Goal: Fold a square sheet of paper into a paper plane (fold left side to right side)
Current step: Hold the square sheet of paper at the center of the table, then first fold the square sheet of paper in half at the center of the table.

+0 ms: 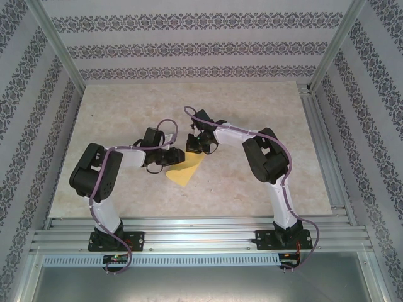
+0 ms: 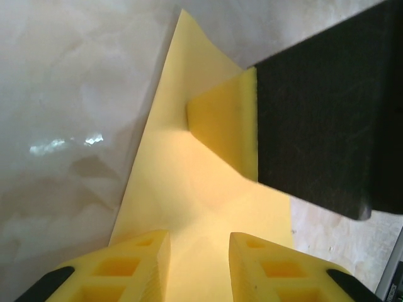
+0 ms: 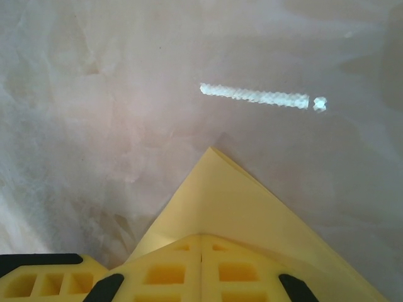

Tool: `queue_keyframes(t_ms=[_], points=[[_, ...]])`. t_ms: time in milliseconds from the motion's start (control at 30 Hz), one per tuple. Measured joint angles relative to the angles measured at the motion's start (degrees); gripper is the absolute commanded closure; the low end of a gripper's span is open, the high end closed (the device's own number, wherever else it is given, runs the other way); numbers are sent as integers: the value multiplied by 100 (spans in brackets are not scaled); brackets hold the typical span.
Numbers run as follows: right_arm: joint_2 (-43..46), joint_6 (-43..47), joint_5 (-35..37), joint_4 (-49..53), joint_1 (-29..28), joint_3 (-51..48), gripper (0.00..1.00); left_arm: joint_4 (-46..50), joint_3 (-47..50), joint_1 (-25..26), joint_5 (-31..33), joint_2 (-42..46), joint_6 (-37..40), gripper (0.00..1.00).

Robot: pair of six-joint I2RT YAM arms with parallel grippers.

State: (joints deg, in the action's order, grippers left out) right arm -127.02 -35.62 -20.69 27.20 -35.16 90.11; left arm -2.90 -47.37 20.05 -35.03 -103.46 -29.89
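- Top external view: a thin mustard-yellow pointed paper (image 1: 183, 175) lies partly folded on the pale marbled table (image 1: 252, 113), near the middle and slightly toward the near edge, between the 2 arms.
- The left gripper (image 1: 179, 157) reaches in from the left and sits over the paper's upper left edge. The right gripper (image 1: 196, 148) comes from the right and sits at the paper's far tip. The 2 grippers are just beside each other.
- From this height I cannot tell how either pincer stands.
- Left wrist view: the left gripper (image 2: 199, 242) shows its 2 yellow fingers parted by a narrow gap, with nothing between them. The paper (image 2: 182, 170) lies below the gap and runs away to a sharp tip.
- Ahead, the right gripper (image 2: 225, 126), black-bodied with a yellow finger, has that finger's tip down on the paper.
- The table (image 2: 63, 94) shows to the left of the paper.
- Right wrist view: the right gripper (image 3: 201, 242) has its 2 yellow fingers closed flush together, directly over the paper (image 3: 233, 201).
- Whether a layer is pinched between them cannot be told.
- The paper's point extends forward onto the table (image 3: 126, 94), below a white glare streak (image 3: 255, 96).
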Motion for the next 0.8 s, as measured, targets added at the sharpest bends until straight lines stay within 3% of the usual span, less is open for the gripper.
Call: queue_keyframes(t_ms=[800], points=[[0,153,0,116,0,17,96,98,1480,-4,74,1366,98,63]])
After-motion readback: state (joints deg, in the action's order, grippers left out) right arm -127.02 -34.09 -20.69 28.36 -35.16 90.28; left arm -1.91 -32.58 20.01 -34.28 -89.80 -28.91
